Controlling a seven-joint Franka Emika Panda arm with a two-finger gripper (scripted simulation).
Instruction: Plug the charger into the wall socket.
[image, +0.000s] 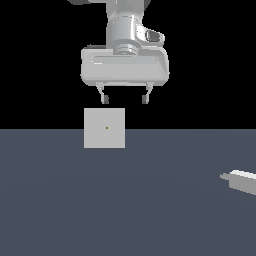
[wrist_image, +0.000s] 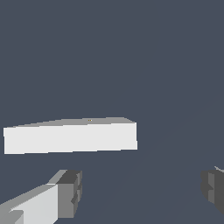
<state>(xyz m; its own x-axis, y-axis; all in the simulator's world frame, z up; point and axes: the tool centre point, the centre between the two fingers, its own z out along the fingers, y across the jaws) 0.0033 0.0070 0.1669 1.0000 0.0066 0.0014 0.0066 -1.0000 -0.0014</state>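
Reaching is the step in hand, by my read: nothing is grasped yet and the charger has not been picked up. Largest first: the worktop (image: 125, 210) is a flat dark slate surface filling the lower half of the exterior view. Above it hangs the end effector (image: 125, 99), pointing down, fingers spread wide with clear empty space between them; the wrist view confirms both fingertips (wrist_image: 70, 192) far apart with nothing held. It sits high, above and to the right of the wall socket (image: 104, 128), which stands upright on the worktop as a light-grey square plate with a tiny orange dot at its centre; in the wrist view it shows as a pale slab seen edge-on (wrist_image: 70, 138). The charger (image: 241, 181) lies flat on the worktop at the exterior view's right edge, partly cut off by the frame, well apart from both socket and end effector. Next move likely calls for translating toward the charger, descending, aligning the fingers across its narrow sides, then closing.
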